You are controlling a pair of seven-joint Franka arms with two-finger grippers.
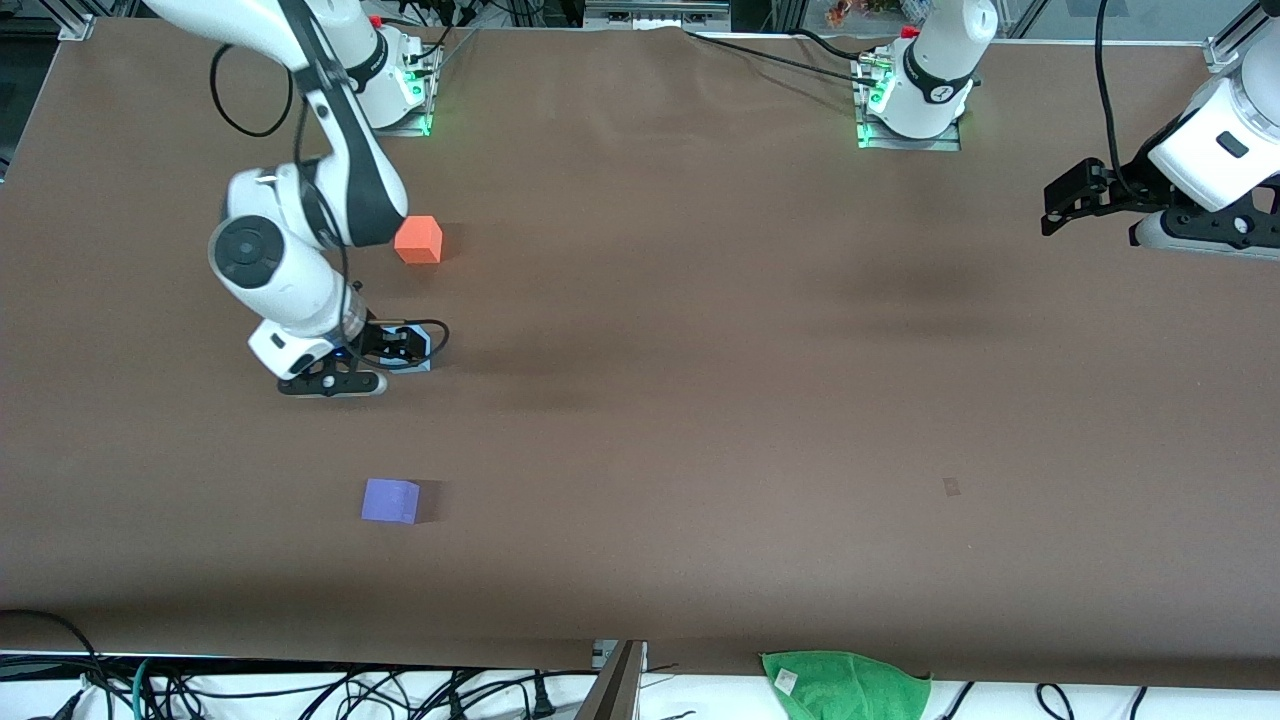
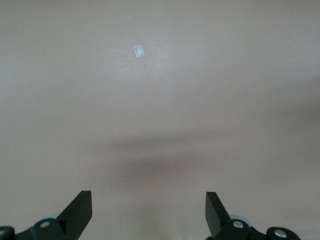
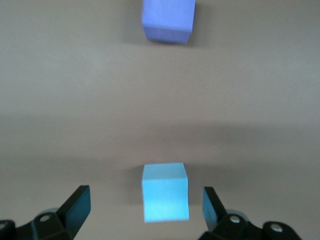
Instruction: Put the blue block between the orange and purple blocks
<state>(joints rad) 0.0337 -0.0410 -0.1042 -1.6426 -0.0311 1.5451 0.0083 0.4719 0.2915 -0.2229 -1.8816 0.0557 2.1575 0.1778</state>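
Observation:
The blue block (image 3: 165, 192) sits on the brown table, below the open fingers of my right gripper (image 3: 146, 210). In the front view the right gripper (image 1: 400, 347) is well above the block, and only a blue edge of the block (image 1: 421, 364) shows. The orange block (image 1: 418, 240) lies farther from the front camera than the blue block. The purple block (image 1: 390, 500) lies nearer and also shows in the right wrist view (image 3: 167, 20). My left gripper (image 1: 1062, 206) waits open and empty in the air at the left arm's end; it also shows in the left wrist view (image 2: 148, 212).
A green cloth (image 1: 846, 684) lies at the table's near edge. A small pale mark (image 1: 951, 487) is on the table; it also shows in the left wrist view (image 2: 139, 51). Cables hang along the near edge.

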